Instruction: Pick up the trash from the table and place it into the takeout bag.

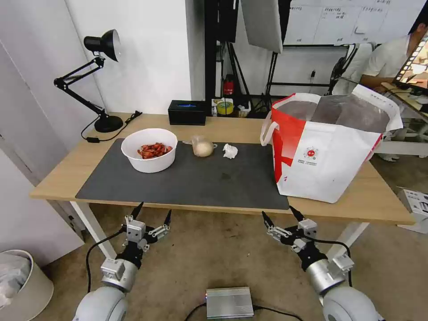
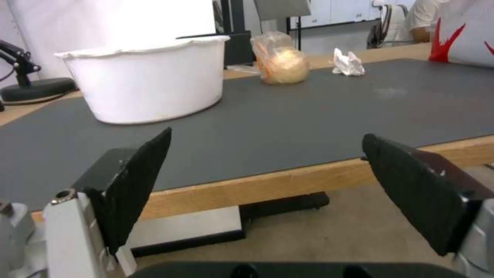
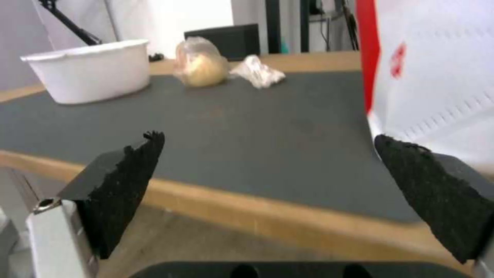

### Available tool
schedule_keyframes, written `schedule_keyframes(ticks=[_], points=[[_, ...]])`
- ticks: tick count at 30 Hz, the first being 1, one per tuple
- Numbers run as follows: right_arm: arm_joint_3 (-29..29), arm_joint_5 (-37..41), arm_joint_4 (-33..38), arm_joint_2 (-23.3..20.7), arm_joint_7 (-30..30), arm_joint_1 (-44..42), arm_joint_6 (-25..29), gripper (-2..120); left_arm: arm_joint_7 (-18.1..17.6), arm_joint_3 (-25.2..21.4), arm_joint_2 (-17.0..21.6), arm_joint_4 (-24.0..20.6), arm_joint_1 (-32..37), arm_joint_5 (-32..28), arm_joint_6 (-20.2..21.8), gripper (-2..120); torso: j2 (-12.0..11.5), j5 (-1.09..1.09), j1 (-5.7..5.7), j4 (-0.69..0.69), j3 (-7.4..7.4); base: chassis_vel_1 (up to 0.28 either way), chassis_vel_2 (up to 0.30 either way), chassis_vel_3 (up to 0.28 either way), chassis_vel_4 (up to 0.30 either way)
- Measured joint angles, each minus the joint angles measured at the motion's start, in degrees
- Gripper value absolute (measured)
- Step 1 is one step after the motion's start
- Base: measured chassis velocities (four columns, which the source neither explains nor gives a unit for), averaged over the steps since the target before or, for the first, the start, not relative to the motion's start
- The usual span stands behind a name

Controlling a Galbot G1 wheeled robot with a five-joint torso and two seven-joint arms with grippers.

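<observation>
White round bowl of red shells (image 1: 150, 150) is set beyond both grippers' spread, empty fingers (image 2: 139, 181); nothing is picked yet, so reaching over the counter (image 1: 223, 127) is needed.

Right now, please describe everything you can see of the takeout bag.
The takeout bag is large, boxy and white, with a red side panel, a small round red logo and white loop handles. It stands upright and open, showing silver foil lining, on the right end of the table, overlapping the dark mat. No gripper touches it.
</observation>
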Motion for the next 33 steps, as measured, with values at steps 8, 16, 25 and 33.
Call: schedule_keyframes(ticks=[8, 16, 25, 33], points=[[-4.3, 5.7, -1.9, -2.0, 0.8, 10.5, -4.3, 100, 0.1, 1.5, 0.9, 0.1, -0.6, 0.0, 0.0, 100, 0.0, 0.01, 0.0, -0.01, 0.0, 0.0, 0.0, 0.0, 0.0], [-13.2, 12.3, -5.6, -2.4, 5.5, 27.9, -12.2, 100, -0.1, 1.5, 0.2, -0.4, 0.1, 0.6, 0.0, 100, 0.0, 0.0, 0.01, 0.0, 0.01, 0.0, 0.0, 0.0, 0.0], [-25.0, 14.2, -14.2, 4.0, 14.4, 44.6, -20.3, 100, -0.1, 1.1, -0.4, -0.8, 1.1, 1.6, -0.1, 100, 0.0, 0.0, 0.01, 0.0, 0.0, 0.0, 0.0, 0.0, 0.0], [-30.5, 14.2, -23.3, 9.9, 21.2, 55.5, -24.6, 100, -0.1, 0.6, -0.6, -1.1, 1.6, 2.0, -0.2, 100, 0.0, -0.01, 0.01, 0.0, 0.0, 0.0, 0.0, 0.0, 0.0]])
